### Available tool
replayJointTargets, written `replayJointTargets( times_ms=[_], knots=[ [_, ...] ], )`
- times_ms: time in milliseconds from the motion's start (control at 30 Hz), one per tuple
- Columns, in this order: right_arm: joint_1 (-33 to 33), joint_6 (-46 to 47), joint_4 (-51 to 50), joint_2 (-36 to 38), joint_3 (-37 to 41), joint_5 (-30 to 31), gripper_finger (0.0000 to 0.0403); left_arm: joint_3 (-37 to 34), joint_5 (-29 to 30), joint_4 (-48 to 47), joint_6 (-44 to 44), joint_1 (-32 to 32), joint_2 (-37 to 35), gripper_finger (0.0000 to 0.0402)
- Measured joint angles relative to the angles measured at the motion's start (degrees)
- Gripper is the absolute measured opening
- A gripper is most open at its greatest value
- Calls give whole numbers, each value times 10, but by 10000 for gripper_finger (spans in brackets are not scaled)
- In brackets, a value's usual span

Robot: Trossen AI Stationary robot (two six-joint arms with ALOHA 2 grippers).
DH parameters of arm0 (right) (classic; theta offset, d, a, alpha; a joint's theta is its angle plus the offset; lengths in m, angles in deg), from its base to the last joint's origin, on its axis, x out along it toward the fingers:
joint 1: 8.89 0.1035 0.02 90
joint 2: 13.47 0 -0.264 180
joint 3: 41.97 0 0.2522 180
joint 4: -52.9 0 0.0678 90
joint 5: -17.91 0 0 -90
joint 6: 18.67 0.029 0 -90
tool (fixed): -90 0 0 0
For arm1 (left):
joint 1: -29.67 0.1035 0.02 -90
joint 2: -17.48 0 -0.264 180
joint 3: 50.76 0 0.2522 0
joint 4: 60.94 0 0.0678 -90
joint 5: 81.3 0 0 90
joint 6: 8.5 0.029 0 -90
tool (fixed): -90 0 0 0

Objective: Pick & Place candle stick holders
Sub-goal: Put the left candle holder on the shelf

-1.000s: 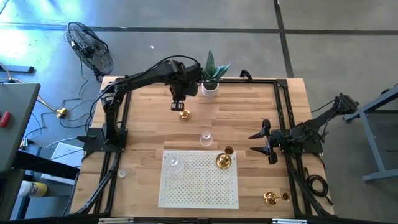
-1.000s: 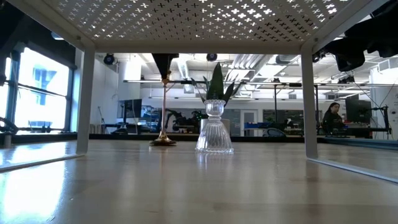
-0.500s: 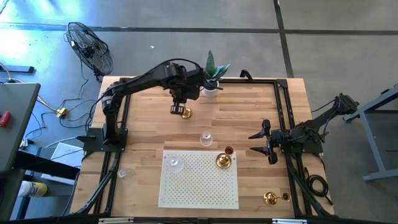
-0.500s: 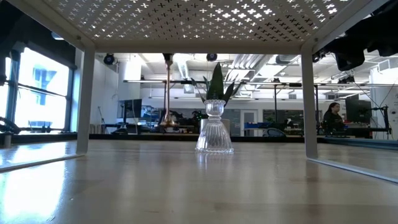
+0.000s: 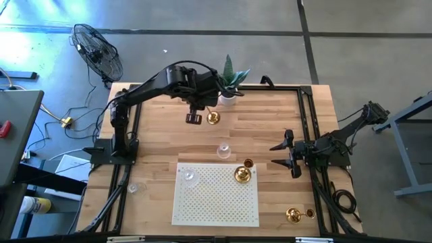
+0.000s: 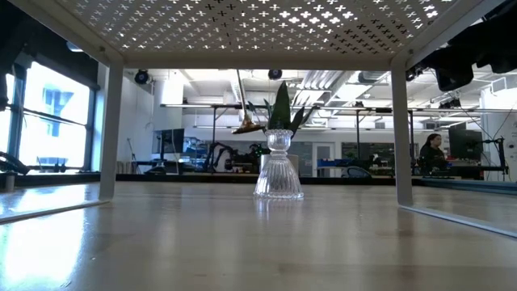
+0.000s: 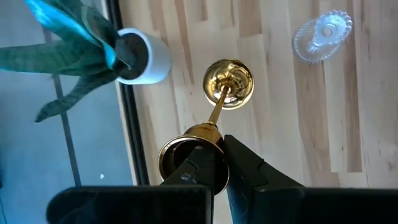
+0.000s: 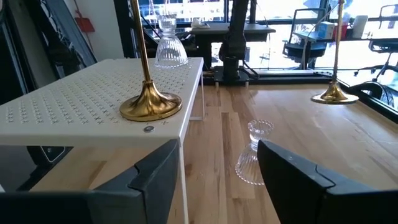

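Note:
My left gripper (image 5: 194,119) hangs above the far part of the table, next to the potted plant (image 5: 228,94), shut on a gold brass candle stick holder (image 5: 213,117). In the low view that holder (image 6: 241,101) hangs tilted, clear of the table. A clear glass holder (image 5: 223,150) stands by its base on the wood mid-table. A brass holder (image 5: 243,174) and a glass one (image 5: 187,177) stand on the white perforated rack (image 5: 216,202). My right gripper (image 5: 287,154) waits open at the table's right side, touching nothing. My left gripper holds the brass holder by the rim of its top cup (image 7: 180,144). One finger (image 7: 202,171) seems to sit inside the cup and the other (image 7: 249,168) outside. The fingers slant down from above. The stem and round base (image 7: 228,84) hang below, tilted, lifted clear.
Another brass holder (image 5: 292,214) stands near the table's near right corner. A glass holder (image 5: 133,188) sits left of the rack. A black frame (image 5: 307,115) runs along the table's edges. Bare wood lies between the plant and the rack.
My left gripper has risen and gone a little toward the table's right edge, staying shut. The brass holder, which stood on the table, is lifted clear. It hung upright at first and now tilts, its base swung toward the right.

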Motion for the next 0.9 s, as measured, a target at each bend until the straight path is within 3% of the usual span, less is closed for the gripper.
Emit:
replayJointTargets(
  times_ms=[200,633,900],
  knots=[
    [0,1,13,0,0,20,211,5,4,2,1,-4,0,7],
    [0,-8,26,0,0,228,209,6,-22,90,17,-4,0,7],
    [0,-16,67,0,0,223,209,6,-37,146,22,-23,5,7]
  ],
)
